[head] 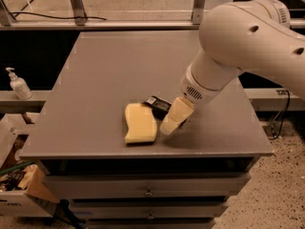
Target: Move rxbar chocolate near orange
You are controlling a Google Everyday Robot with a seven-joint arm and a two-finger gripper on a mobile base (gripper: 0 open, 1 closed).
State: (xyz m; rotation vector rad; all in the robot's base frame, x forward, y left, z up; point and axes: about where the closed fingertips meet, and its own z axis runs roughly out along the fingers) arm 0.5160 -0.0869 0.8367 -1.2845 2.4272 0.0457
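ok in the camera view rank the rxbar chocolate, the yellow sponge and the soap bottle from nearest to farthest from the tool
The tool is low over the table, near its front edge.
1. rxbar chocolate, right beside the tool on the far-left side, and sponge, just to its left: too close to call.
2. soap bottle, far left, off the table on a ledge.

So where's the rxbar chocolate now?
In the camera view, the rxbar chocolate lies front-centre on the table, between the yellow sponge and the gripper.
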